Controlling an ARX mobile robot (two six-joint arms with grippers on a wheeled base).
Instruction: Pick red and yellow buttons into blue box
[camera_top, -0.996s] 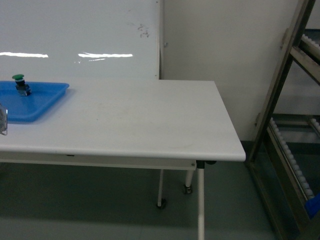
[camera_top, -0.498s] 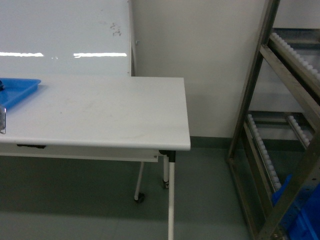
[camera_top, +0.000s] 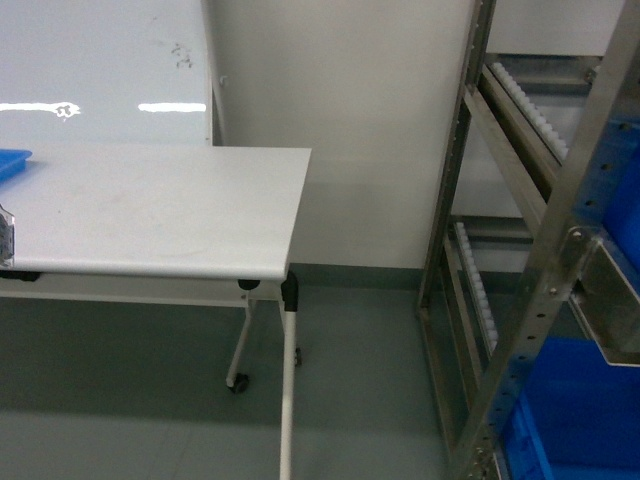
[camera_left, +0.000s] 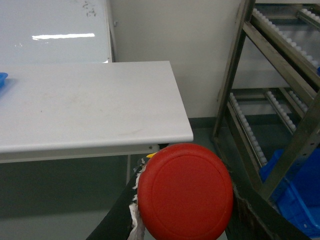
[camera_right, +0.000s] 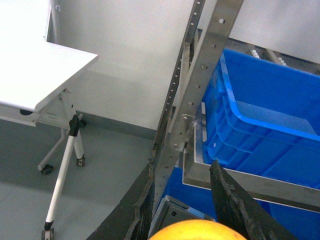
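The left gripper (camera_left: 184, 220) was clenched on the red button (camera_left: 185, 192), whose round cap filled the lower middle of the left wrist view, with dark fingers (camera_left: 255, 220) showing either side of it. A sliver of yellow (camera_left: 150, 155) peeked out at the cap's upper left edge; what it belonged to could not be told. The right gripper (camera_right: 187, 220) was likewise gripping the yellow button (camera_right: 197, 231), only the top of its cap showing at the bottom edge of the right wrist view between two dark fingers (camera_right: 230, 200).

Beyond the right gripper stood the metal rack (camera_right: 192, 85), and on its shelf sat the blue box (camera_right: 270, 120), open-topped, up and to the right of the yellow cap and not yet under it. A second blue crate (camera_top: 575, 420) sat lower in the rack, seen in the head view at the bottom right.

To the left stood the white table (camera_top: 150, 210), with a corner of the shallow blue tray (camera_top: 12, 160) at its far left edge. Neither arm showed in the head view apart from a small metallic piece (camera_top: 8, 238) at the left border.

As a judgement, both buttons had been picked up and were in hand, so the picking half looked done. What remained was bringing each gripper over the blue box and releasing; nothing had been dropped into it as far as the pictures showed, though its inside was only partly visible.
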